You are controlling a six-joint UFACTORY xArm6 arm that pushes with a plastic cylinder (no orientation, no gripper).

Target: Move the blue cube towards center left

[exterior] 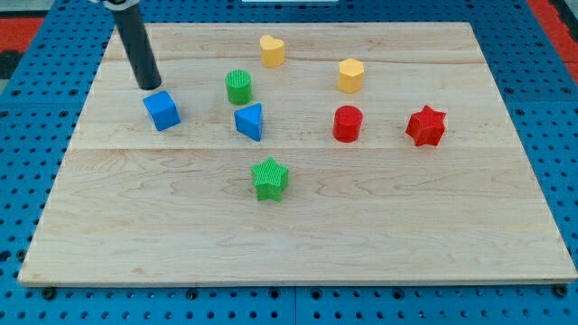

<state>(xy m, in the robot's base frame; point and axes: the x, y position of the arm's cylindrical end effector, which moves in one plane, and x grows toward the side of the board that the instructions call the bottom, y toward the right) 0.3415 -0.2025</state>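
Camera view: a pale wooden tabletop (298, 235) lies on a blue pegboard (36, 81), with eight small blocks spread over its upper half.

My tip (149, 88) is the lower end of a dark rod that comes down from the view's top left. It rests just above and slightly left of the blue cube (162, 111), very near its upper edge; whether they touch I cannot tell. There are no jaws on this arm, only the straight rod, so nothing is gripped.

The blue cube sits in the left part of the tabletop, a little above the middle height. To its right, near but apart, stands the green cylinder (238, 87), and just below that the blue triangle (250, 121). The green star (270, 178) lies lower, near the middle of the tabletop, well apart from the cube.

Toward the view's top, the yellow heart (272, 51) sits right of the green cylinder, and the yellow hexagon (351, 75) farther right. The red cylinder (348, 124) is below the yellow hexagon, with the red star (426, 125) beside it on the view's right, apart.
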